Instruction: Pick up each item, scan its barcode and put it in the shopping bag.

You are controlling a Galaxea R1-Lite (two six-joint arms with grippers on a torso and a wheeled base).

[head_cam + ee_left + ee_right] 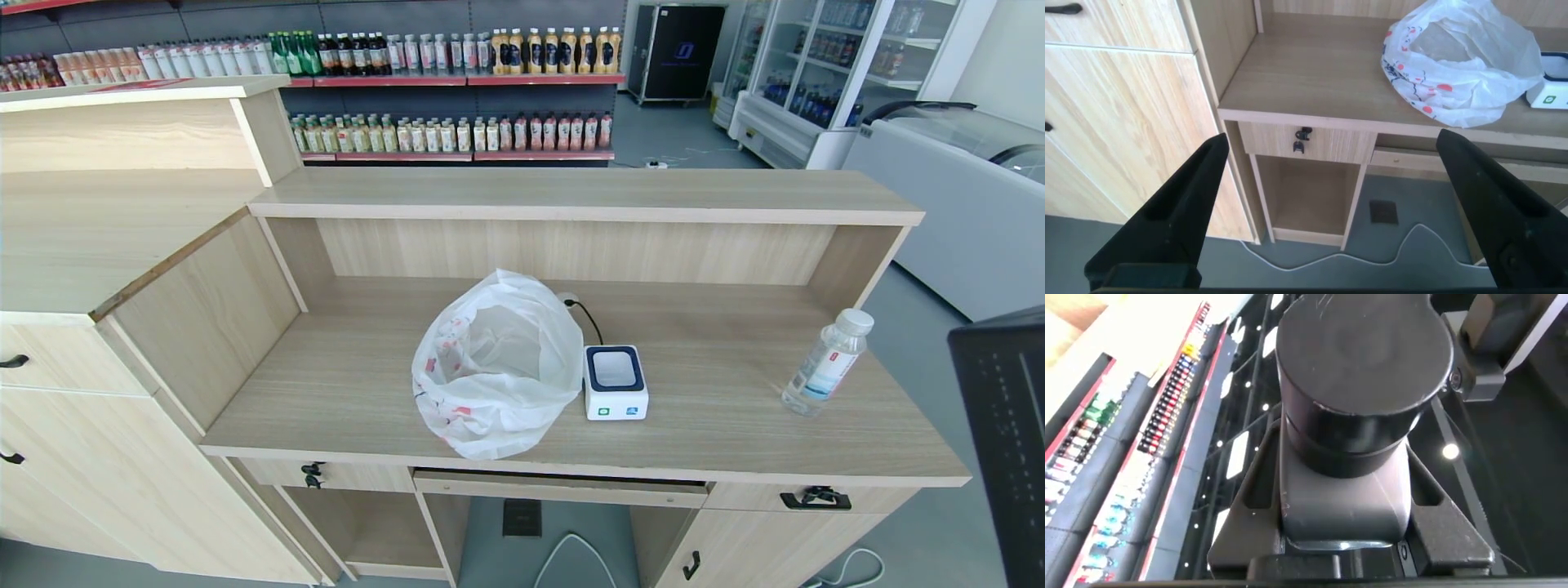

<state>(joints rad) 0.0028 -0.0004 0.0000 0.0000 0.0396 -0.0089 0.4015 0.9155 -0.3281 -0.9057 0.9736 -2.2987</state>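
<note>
A white plastic shopping bag (494, 363) with red print stands open on the wooden counter (718, 392). Right beside it sits a small white scanner (615, 381) with a dark-framed window on top and a black cable behind. A clear water bottle (824, 363) with a white cap stands upright near the counter's right end. My left gripper (1331, 220) is open with its black fingers (1180, 208) spread wide. It is held well above the height of the counter top, on the left, and the bag (1462, 61) and scanner (1550, 90) are beyond it. The right wrist faces up at ceiling lights.
A raised shelf (588, 196) runs along the counter's back, and a taller cabinet (122, 245) walls off its left side. Drawers with black handles (815, 498) sit under the front edge. Part of my dark right arm shows at the right. Store shelves of bottles line the far wall.
</note>
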